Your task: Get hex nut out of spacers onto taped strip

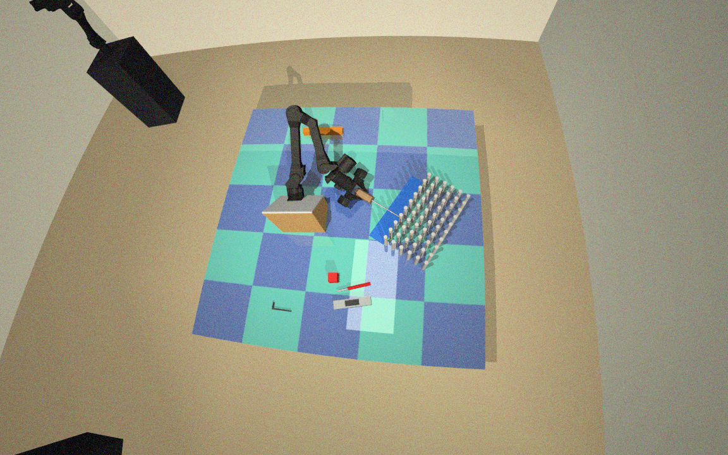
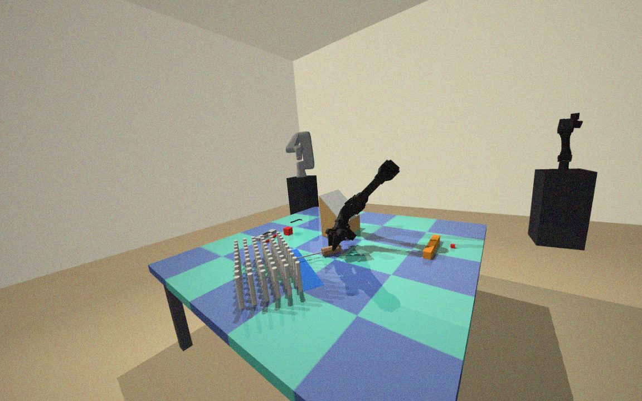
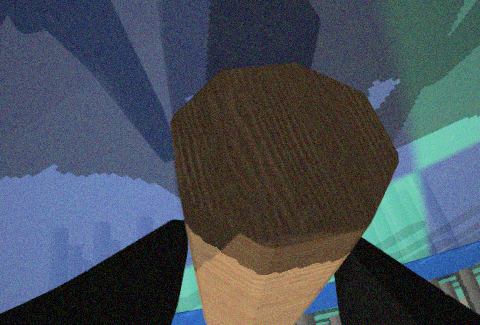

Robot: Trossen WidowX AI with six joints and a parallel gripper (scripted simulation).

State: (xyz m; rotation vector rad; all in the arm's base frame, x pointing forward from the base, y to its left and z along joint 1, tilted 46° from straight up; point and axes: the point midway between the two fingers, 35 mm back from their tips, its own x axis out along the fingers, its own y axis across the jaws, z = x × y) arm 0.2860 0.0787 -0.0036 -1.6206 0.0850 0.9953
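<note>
My gripper is shut on the wooden handle of a thin-shafted tool. The handle is low over the table in front of the field. The shaft crosses the blue taped strip, and its far end reaches the front row of the metal spacers. I cannot tell whether it touches a spacer. The spacers in view stand upright. The tool's tip and the hex nut cannot be made out.
A red cube, a red-handled thin tool, a grey bar and a small black hex key lie to one side. An orange bar lies at the other. A wedge-shaped box stands by the arm's base.
</note>
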